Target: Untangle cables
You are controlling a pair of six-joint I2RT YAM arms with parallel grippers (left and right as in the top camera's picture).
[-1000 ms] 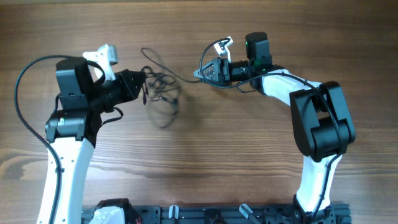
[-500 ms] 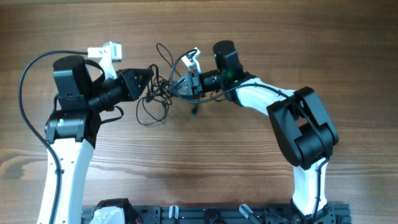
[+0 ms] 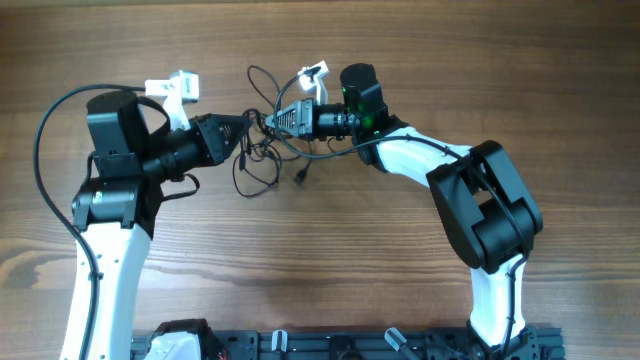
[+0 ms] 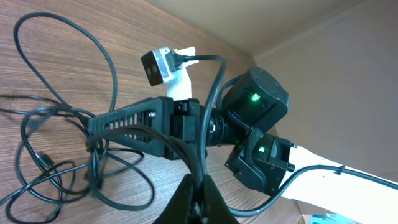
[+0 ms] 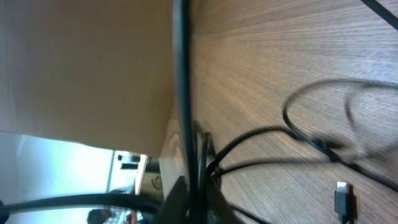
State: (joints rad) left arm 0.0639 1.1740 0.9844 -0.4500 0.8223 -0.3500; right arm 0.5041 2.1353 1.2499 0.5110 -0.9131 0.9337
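Black cables (image 3: 262, 152) hang in a loose knot above the wooden bench (image 3: 400, 260), between the two arms. We note loops spilling toward the near side and one plug (image 3: 299, 180) hanging free at the lower right edge of the bunch.

Left claw (image 3: 243, 130): pressed together, pinching a strand. Its wrist view shows a cord running straight into the shut fingers. Right claw (image 3: 272, 120): likewise pressed together on cord at the knot's upper right. Its wrist view shows several strands converging between its fingers. The two claws stand just beside each other, tips nearly facing.

Handling, in our judgement: the cables are light, thin and limp, so they will follow any pull and sag. They are not fragile, but a plug can catch in a loop. A hard pull apart would likely tighten the knot rather than free it. The jacket looks smooth, so a strand may slip through a light pinch. We judge the best hold to be on a single strand close to a plug, or on an outer loop. The dense middle is a poor hold, since a claw there takes several cords at once, as the right appears to do.

Containers: none in view.
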